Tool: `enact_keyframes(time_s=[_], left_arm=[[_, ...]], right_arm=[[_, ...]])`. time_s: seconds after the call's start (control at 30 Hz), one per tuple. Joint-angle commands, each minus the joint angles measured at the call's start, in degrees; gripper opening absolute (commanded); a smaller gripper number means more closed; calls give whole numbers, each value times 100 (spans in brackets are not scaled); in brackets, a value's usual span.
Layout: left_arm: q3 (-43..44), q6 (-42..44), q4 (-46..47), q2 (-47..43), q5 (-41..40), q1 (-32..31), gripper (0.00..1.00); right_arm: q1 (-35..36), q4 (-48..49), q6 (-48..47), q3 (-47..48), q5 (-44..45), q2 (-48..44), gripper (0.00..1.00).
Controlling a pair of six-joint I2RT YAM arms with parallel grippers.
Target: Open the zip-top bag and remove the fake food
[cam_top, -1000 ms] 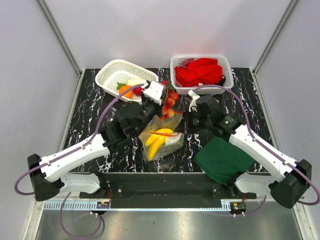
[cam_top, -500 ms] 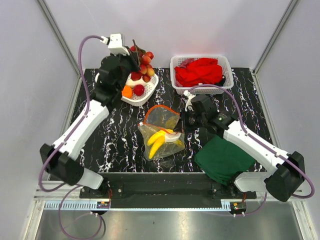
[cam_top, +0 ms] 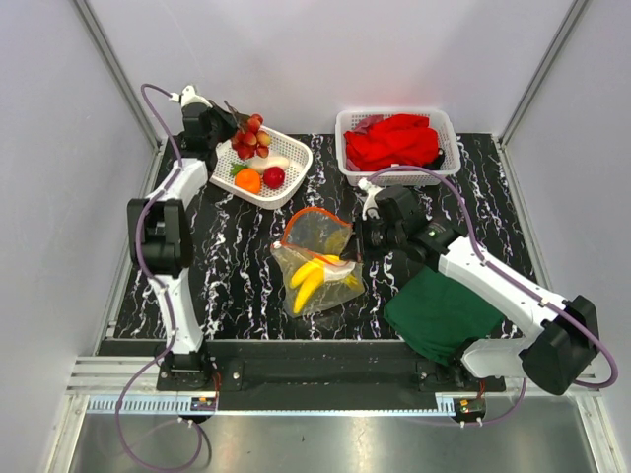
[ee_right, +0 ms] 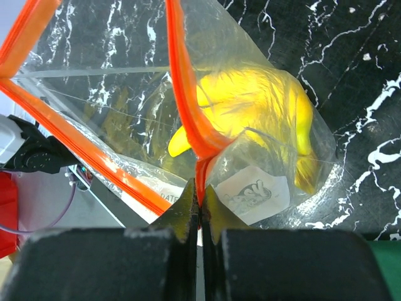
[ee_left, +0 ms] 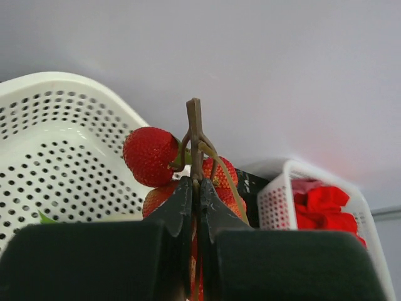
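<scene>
The zip-top bag (cam_top: 317, 246) lies mid-table, its orange-red zip mouth gaping open toward the back. Yellow bananas (cam_top: 314, 278) are still inside it, bright through the plastic (ee_right: 250, 100). My right gripper (cam_top: 357, 239) is shut on the zip strip (ee_right: 198, 164) at the bag's right corner. My left gripper (cam_top: 230, 122) is shut on the brown stem (ee_left: 195, 135) of the reddish strawberry bunch (cam_top: 251, 136), which hangs over the white basket (cam_top: 296, 155). An orange (cam_top: 247, 181), a red apple (cam_top: 274, 176), a pale white piece (cam_top: 271, 163) and a green bit (cam_top: 237, 168) lie in that basket.
A second white basket (cam_top: 446, 128) with red cloth (cam_top: 394, 143) stands at the back right. A dark green folded cloth (cam_top: 439, 310) lies at the front right under my right arm. Grey walls close in the table on the left, back and right.
My left arm has lifted the strawberry bunch out of the bag and swung it to the back left, over the white basket. The right gripper has kept its hold on the zip strip.
</scene>
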Motion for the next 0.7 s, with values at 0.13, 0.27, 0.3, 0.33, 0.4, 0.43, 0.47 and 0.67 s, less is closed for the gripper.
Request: enact_keyframes(time_s=[0.13, 0.27, 0.3, 0.33, 0.4, 0.43, 0.47, 0.67], left_arm=[[1199, -283, 64, 569, 398, 246, 75], [1129, 138, -559, 113, 327, 237, 86], [998, 244, -788, -237, 362, 246, 86], [796, 253, -799, -475, 432, 237, 85], [-130, 149, -616, -1072, 695, 228, 82], [-442, 148, -553, -1667, 792, 159, 77], [-810, 174, -527, -2038, 932, 97, 74], [-2807, 912, -886, -4457, 793, -1071, 60]], right_arm=[[28, 339, -225, 208, -258, 189, 0], [28, 348, -260, 252, -320, 304, 0], [20, 347, -278, 269, -346, 330, 0], [20, 356, -269, 269, -346, 322, 0], [28, 339, -295, 296, -399, 339, 0], [28, 330, -391, 313, -434, 348, 0], [20, 330, -427, 331, -478, 357, 0], [28, 207, -612, 874, -723, 725, 0]])
